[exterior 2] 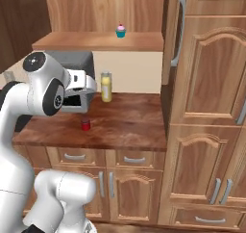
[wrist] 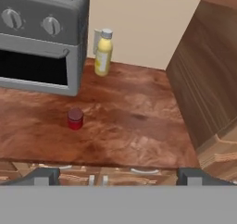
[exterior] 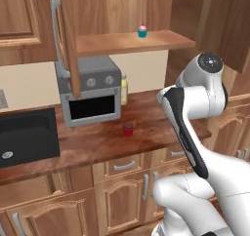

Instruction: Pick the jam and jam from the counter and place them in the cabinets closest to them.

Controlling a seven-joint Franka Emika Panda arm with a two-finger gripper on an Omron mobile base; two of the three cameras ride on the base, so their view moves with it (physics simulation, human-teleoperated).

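A small red jam jar [wrist: 75,118] stands upright on the reddish-brown counter [wrist: 134,126], in front of the toaster oven's right corner. The same jam jar [exterior: 128,129] [exterior 2: 86,125] sits mid-counter in both base views. My gripper [wrist: 119,177] hovers open in front of the counter, well short of the jar, with nothing between its fingertips [wrist: 44,176]. Above the counter a wall cabinet stands open, its wooden shelf [exterior: 127,42] [exterior 2: 96,40] bare except for a cupcake; its door [exterior: 68,35] swings out to the left.
A grey toaster oven [wrist: 41,38] [exterior: 90,91] stands at the back left of the counter, with a yellow bottle [wrist: 103,52] [exterior 2: 106,86] beside it. A cupcake [exterior: 142,31] sits on the shelf. A black sink [exterior: 27,135] lies left. A tall wooden cabinet [exterior 2: 206,97] bounds the right.
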